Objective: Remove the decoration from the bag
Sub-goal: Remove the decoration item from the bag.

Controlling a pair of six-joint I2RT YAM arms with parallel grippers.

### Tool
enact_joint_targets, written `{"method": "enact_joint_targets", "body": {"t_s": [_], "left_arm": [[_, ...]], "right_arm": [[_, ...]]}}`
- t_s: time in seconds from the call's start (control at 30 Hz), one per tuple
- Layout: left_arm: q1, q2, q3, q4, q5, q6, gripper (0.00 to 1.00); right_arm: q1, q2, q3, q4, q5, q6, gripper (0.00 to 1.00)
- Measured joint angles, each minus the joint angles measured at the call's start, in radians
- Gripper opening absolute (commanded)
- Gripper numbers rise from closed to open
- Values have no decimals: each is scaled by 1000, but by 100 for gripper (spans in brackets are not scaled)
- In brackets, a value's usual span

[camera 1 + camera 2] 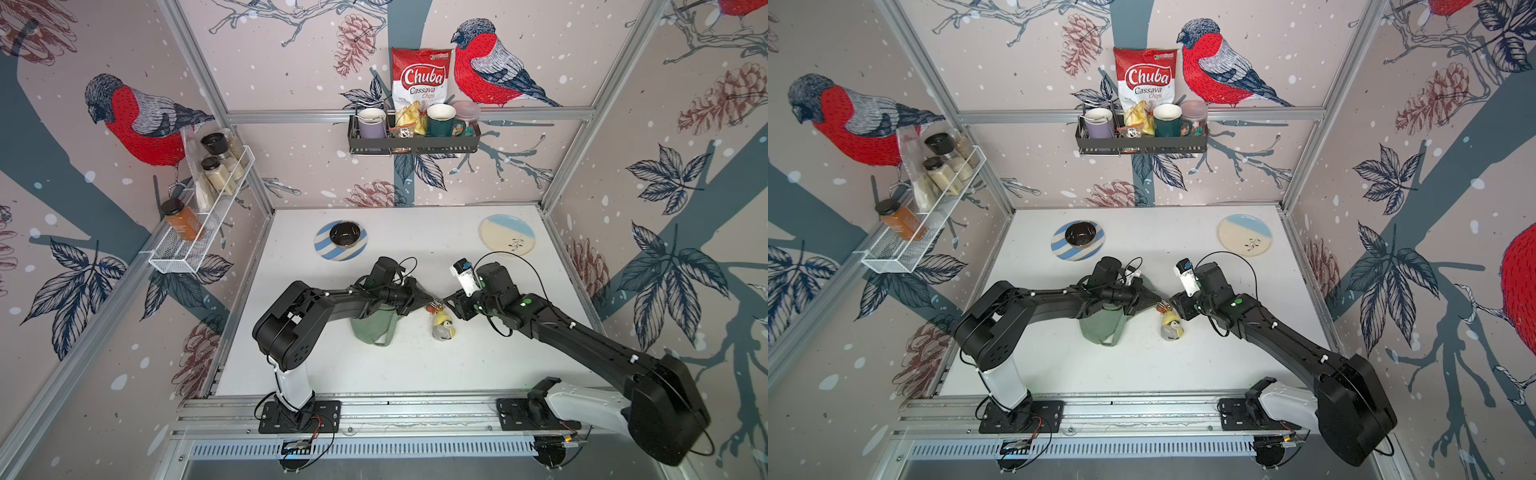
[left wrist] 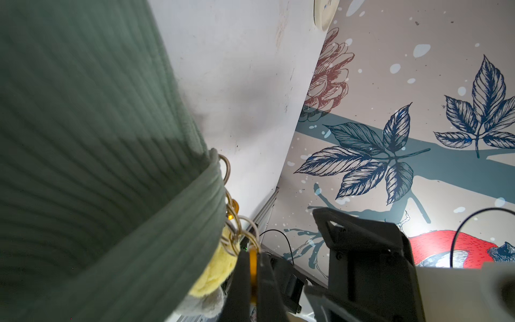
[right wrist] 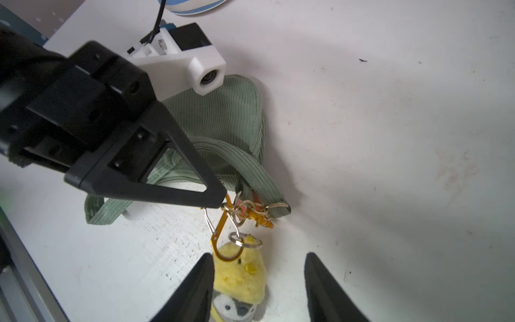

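My left end effector (image 3: 218,200) is pressed together on the top of the orange carabiner (image 3: 223,231), anchoring the clip. The bag (image 3: 223,117) lies slumped mid-bench (image 3: 390,139), its strap ring (image 3: 278,207) right at the clip. My right end effector (image 3: 259,255) is spread, straddling the plush penguin (image 3: 239,276) without contact, probably lined up to pull it. Rings are tangled, so I can't tell if the carabiner has cleared the ring.
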Motion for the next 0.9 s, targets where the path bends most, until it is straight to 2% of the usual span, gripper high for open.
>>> {"method": "enact_joint_targets", "body": {"t_s": [0.27,0.33,0.47,0.53,0.9], "left_arm": [[0,38,2,77,45,-35,0],[0,47,-4,103,53,-50,0],[0,52,-6,122,60,-62,0],[0,52,-7,121,60,-64,0],[2,52,-16,128,29,-70,0]], "right_arm": [[-1,103,-2,40,-140,78,51],[0,130,-2,50,-161,101,48],[2,178,10,58,-179,109,34],[1,190,18,57,-177,126,29],[11,215,43,35,-168,173,20]]}}
